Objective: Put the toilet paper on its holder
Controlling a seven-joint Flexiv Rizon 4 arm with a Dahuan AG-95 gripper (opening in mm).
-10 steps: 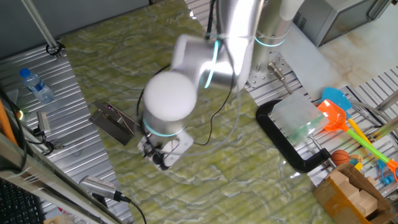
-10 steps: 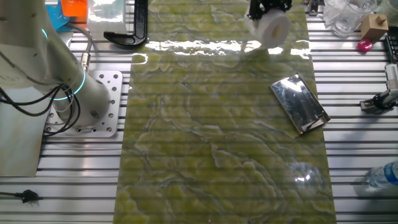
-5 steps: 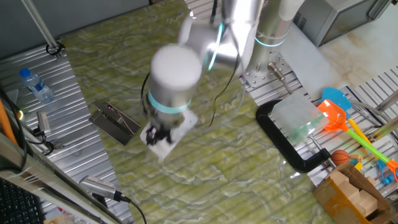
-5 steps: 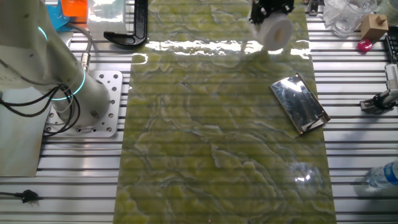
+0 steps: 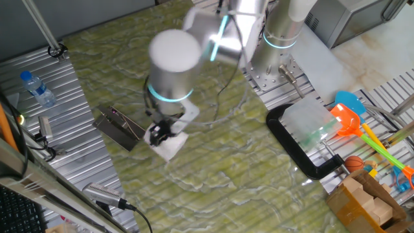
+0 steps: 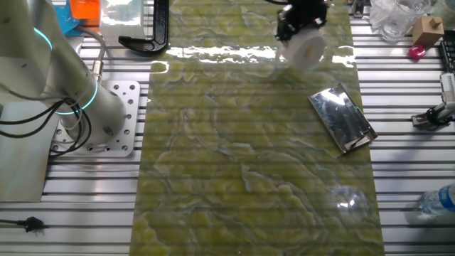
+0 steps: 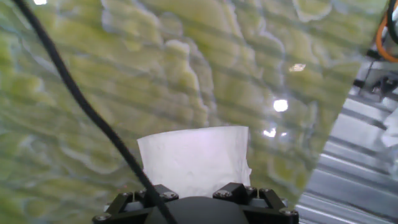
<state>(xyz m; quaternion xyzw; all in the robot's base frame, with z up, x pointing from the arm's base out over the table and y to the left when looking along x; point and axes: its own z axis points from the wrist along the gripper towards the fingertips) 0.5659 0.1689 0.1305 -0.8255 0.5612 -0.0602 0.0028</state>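
The toilet paper, a white embossed roll, hangs just above the green mat in my gripper, which is shut on it. In the other fixed view the toilet paper sits below the black gripper at the mat's far edge. The hand view shows the toilet paper right ahead of the gripper, whose fingertips show at its near edge. The holder, a dark shiny plate with a thin rod, lies flat to the left of the roll. Seen from the other side, the holder is nearer than the roll and to its right.
A big black C-shaped clamp lies at the mat's right side, with a clear plastic box and bright toys beyond it. A water bottle lies on the slatted table at far left. A cable crosses the hand view.
The arm's wrist has moved a little sideways over the mat. The roll, still held, has shifted a little toward the holder.
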